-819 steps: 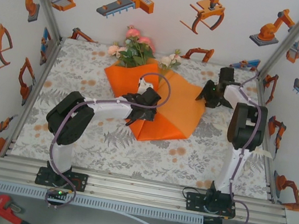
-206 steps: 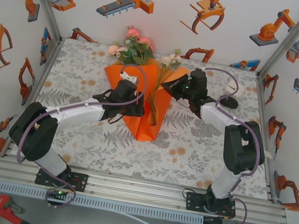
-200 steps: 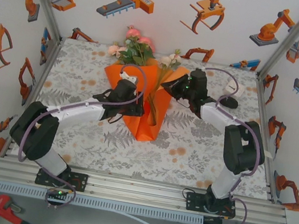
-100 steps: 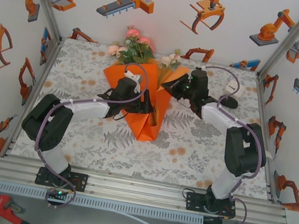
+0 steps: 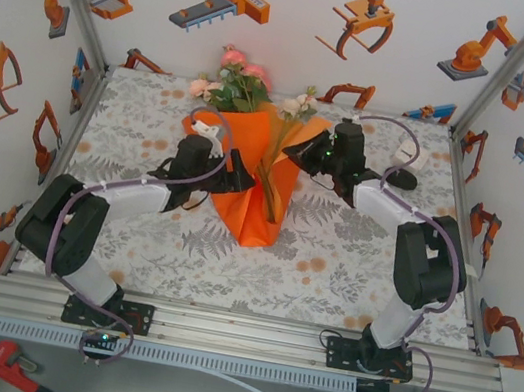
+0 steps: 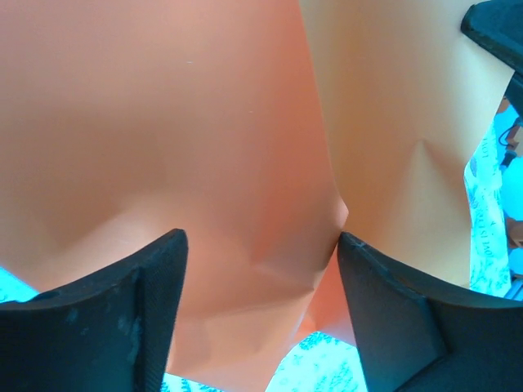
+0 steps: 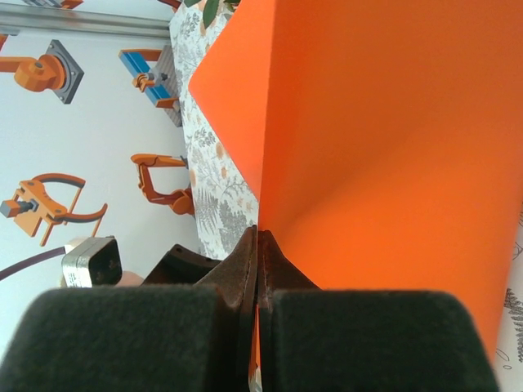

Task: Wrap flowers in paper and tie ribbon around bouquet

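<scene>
The orange paper [image 5: 258,206] is folded up into a rough cone on the cloth, with the flowers [image 5: 236,85] sticking out at its far end and green stems [image 5: 273,170] showing in the fold. My right gripper [image 5: 296,151] is shut on the paper's raised right edge; the sheet [image 7: 392,122] runs out from between its closed fingertips [image 7: 257,237]. My left gripper [image 5: 237,178] is at the cone's left flank. It is open, its fingers [image 6: 155,278] apart against a bulging crease of paper [image 6: 204,122]. The ribbon is out of view.
A grey-and-orange floral cloth [image 5: 135,224] covers the table. White walls with orange robot stickers [image 5: 225,2] close in the left, back and right. An aluminium rail [image 5: 238,334] runs along the near edge by the arm bases.
The flat sheet has been folded up around the stems, and the right gripper holds its right edge. Over the last second the left gripper slid left along the cone's flank.
</scene>
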